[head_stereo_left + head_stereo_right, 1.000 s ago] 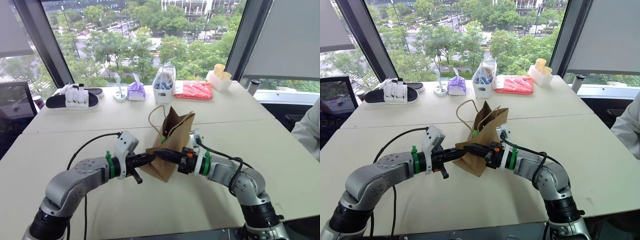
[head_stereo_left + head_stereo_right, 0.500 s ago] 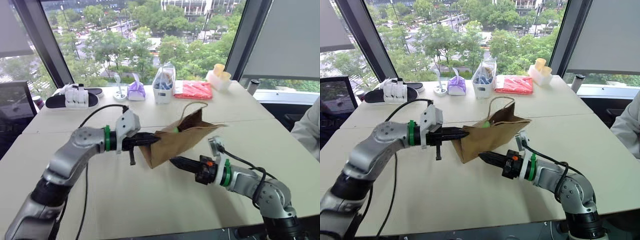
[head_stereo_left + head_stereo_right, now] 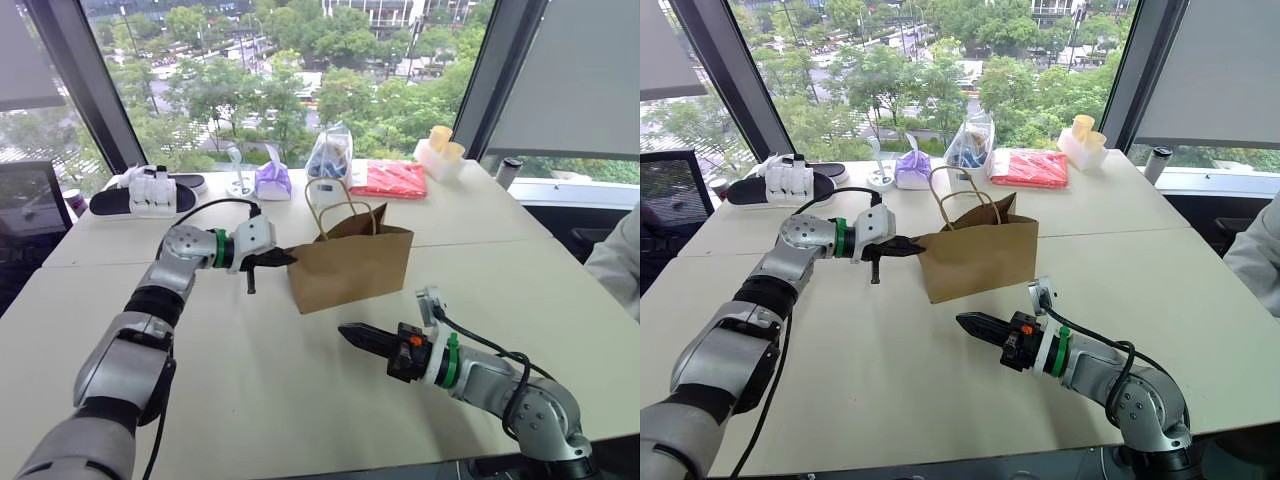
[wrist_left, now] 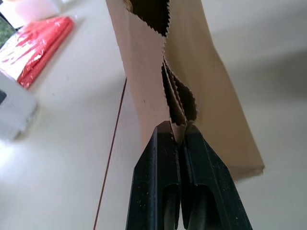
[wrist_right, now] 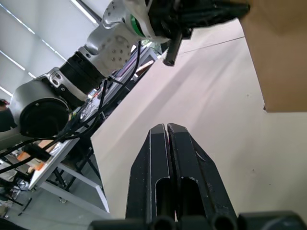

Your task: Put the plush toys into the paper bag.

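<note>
The brown paper bag (image 3: 352,268) stands upright on the table with its loop handles up. My left gripper (image 3: 287,257) reaches in from the left and is shut on the bag's folded side edge; in the left wrist view the black fingers (image 4: 160,158) pinch the creased paper (image 4: 144,72). My right gripper (image 3: 346,333) hovers low over the table in front of the bag, shut with nothing in it, apart from the bag. The plush toys are hidden from view.
Along the far edge by the window lie black-and-white slippers (image 3: 145,195), a purple tied bag (image 3: 272,182), a clear plastic bag (image 3: 330,155), a red packet (image 3: 388,180) and pale containers (image 3: 440,152). A person's sleeve (image 3: 622,262) shows at the right edge.
The bag went from tilted and raised between both grippers to standing upright farther away. My left arm stretched forward with it; my right gripper stayed shut and drew back toward me.
</note>
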Robot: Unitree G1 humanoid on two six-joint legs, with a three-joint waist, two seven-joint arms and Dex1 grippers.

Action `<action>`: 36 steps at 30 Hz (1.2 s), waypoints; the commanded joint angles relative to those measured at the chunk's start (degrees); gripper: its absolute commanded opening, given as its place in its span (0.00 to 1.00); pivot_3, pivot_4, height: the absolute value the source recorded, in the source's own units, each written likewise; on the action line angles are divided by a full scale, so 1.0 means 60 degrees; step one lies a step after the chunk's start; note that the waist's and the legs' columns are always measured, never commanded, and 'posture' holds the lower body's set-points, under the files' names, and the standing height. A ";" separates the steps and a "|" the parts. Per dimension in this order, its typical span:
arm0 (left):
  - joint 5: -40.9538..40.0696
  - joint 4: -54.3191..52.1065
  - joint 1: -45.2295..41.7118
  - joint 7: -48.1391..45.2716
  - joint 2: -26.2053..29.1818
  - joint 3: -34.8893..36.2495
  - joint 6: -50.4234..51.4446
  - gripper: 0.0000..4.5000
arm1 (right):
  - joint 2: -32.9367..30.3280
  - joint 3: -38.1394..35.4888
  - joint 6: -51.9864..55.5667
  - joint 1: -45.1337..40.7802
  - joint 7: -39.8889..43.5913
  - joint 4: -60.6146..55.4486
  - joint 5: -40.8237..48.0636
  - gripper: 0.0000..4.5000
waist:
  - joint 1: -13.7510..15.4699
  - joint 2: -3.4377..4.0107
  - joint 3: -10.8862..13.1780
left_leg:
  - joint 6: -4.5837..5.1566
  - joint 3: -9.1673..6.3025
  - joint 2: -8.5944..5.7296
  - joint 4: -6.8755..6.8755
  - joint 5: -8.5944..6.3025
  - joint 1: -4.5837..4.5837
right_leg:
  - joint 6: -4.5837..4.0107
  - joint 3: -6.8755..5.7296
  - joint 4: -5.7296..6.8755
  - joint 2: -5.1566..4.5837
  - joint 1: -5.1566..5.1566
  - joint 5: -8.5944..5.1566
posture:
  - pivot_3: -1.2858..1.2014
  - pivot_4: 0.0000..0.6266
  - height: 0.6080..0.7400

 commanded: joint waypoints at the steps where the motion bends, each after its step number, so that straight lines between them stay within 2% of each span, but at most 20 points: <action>1: 0.0250 0.0460 -0.0506 0.0138 -0.0076 0.0285 -0.0750 0.01 | 0.0126 -0.0062 -0.0220 -0.0057 -0.0117 -0.0376 0.0131 0.00 | -0.0004 -0.0001 -0.0001 | 0.0007 -0.0002 0.0000 0.0005 -0.0004 0.0001 | 0.0002 0.0000 0.0000 0.0000 0.0005 -0.0001 | 0.52 0.24 1.00; 4: 0.0329 0.0658 -0.0565 0.0186 -0.0131 0.0423 -0.1000 0.01 | 0.0152 -0.0007 -0.0250 -0.0080 -0.0147 -0.0346 0.0098 0.00 | -0.0023 -0.0001 -0.0001 | 0.0056 -0.0001 0.0000 0.0009 -0.0031 0.0006 | 0.0004 0.0000 0.0006 0.0001 0.0006 0.0000 | 0.52 0.24 1.00; 5: 0.0313 0.0690 -0.0570 0.0133 -0.0140 0.0468 -0.0965 0.13 | 0.0155 0.0023 -0.0264 -0.0117 -0.0144 -0.0302 0.0067 0.00 | -0.0029 -0.0001 -0.0001 | 0.0056 -0.0002 0.0000 0.0009 -0.0030 0.0007 | 0.0004 -0.0001 0.0008 0.0003 0.0005 0.0000 | 0.52 0.24 1.00; 6: 0.0219 0.0640 -0.0538 -0.0009 -0.0144 0.0529 -0.0808 0.21 | 0.0148 0.0054 -0.0275 -0.0156 -0.0131 -0.0256 0.0039 0.00 | -0.0035 -0.0001 -0.0001 | 0.0056 -0.0002 -0.0001 0.0008 -0.0030 0.0007 | 0.0005 -0.0001 0.0012 0.0004 0.0003 0.0000 | 0.52 0.24 1.00; 13: -0.0227 -0.0159 -0.0189 -0.0054 -0.0109 0.1133 0.0127 0.98 | 0.0010 0.0140 -0.0291 -0.0166 -0.0008 -0.0195 -0.0003 0.00 | -0.0074 -0.0001 -0.0001 | 0.0054 -0.0002 -0.0002 0.0010 -0.0029 0.0010 | 0.0005 -0.0002 0.0025 0.0005 0.0000 0.0001 | 0.52 0.24 1.00; 15: -0.0758 -0.1283 0.0364 -0.0302 0.0227 0.1490 0.1390 0.98 | -0.0085 0.0148 -0.0271 -0.0111 0.0043 -0.0242 -0.0023 0.00 | -0.0128 -0.0001 -0.0001 | 0.0054 -0.0002 -0.0002 0.0009 -0.0029 0.0012 | 0.0005 -0.0002 0.0028 0.0004 0.0002 0.0001 | 0.52 0.24 1.00; 19: -0.2655 -0.4878 0.2143 -0.0223 0.1151 0.2560 0.6021 0.98 | -0.0132 -0.0040 -0.0472 -0.0185 -0.0076 -0.0208 -0.0178 0.00 | -0.0413 0.0000 -0.0001 | 0.0059 -0.0013 0.0013 -0.0001 -0.0033 0.0027 | 0.0005 0.0004 0.0102 0.0004 -0.0028 0.0001 | 0.52 0.24 1.00; 21: -0.3574 -0.6707 0.3238 0.0540 0.1489 0.3340 0.7893 0.98 | -0.0051 -0.0207 -0.0563 -0.0372 -0.0248 -0.0172 -0.0177 0.00 | -0.0476 0.0001 0.0000 | 0.0060 -0.0020 0.0013 -0.0003 -0.0034 0.0025 | 0.0003 0.0010 0.0126 0.0001 -0.0044 0.0000 | 0.52 0.24 1.00; 26: -0.5279 -1.0922 0.6380 0.2742 0.1744 0.5309 1.1023 0.98 | -0.0312 -0.0367 -0.0840 -0.0380 -0.0535 -0.0250 -0.0707 0.00 | -0.0452 0.0003 0.0000 | 0.0059 -0.0028 0.0011 0.0002 -0.0036 0.0046 | -0.0001 0.0019 0.0113 -0.0001 -0.0029 -0.0002 | 0.52 0.24 1.00; 30: -0.6394 -1.3428 0.8519 0.4297 0.1323 0.6464 1.2446 0.98 | -0.0540 -0.0205 -0.1329 -0.0277 -0.0860 -0.0154 -0.1712 0.00 | -0.0247 0.0001 0.0000 | 0.0058 -0.0019 0.0010 0.0006 -0.0036 0.0045 | -0.0003 0.0024 0.0112 0.0000 -0.0031 -0.0003 | 0.52 0.24 1.00; 33: -0.6506 -1.4642 0.9779 0.5347 0.0816 0.6719 1.2624 0.98 | 0.0066 -0.0356 -0.1704 -0.0236 -0.1590 -0.0048 -0.2025 0.00 | -0.0105 -0.0005 -0.0004 | 0.0051 -0.0018 0.0010 0.0004 -0.0035 0.0045 | -0.0005 0.0026 0.0108 -0.0002 -0.0024 -0.0005 | 0.52 0.24 1.00; 36: -0.6803 -1.5459 1.0426 0.6304 0.0116 0.6798 1.2620 0.98 | 0.0549 -0.0483 -0.2004 -0.0150 -0.2189 0.0052 -0.2370 0.00 | 0.0023 -0.0004 -0.0004 | 0.0039 -0.0012 0.0010 0.0007 -0.0029 0.0050 | -0.0010 0.0030 0.0106 -0.0001 -0.0018 -0.0004 | 0.52 0.24 1.00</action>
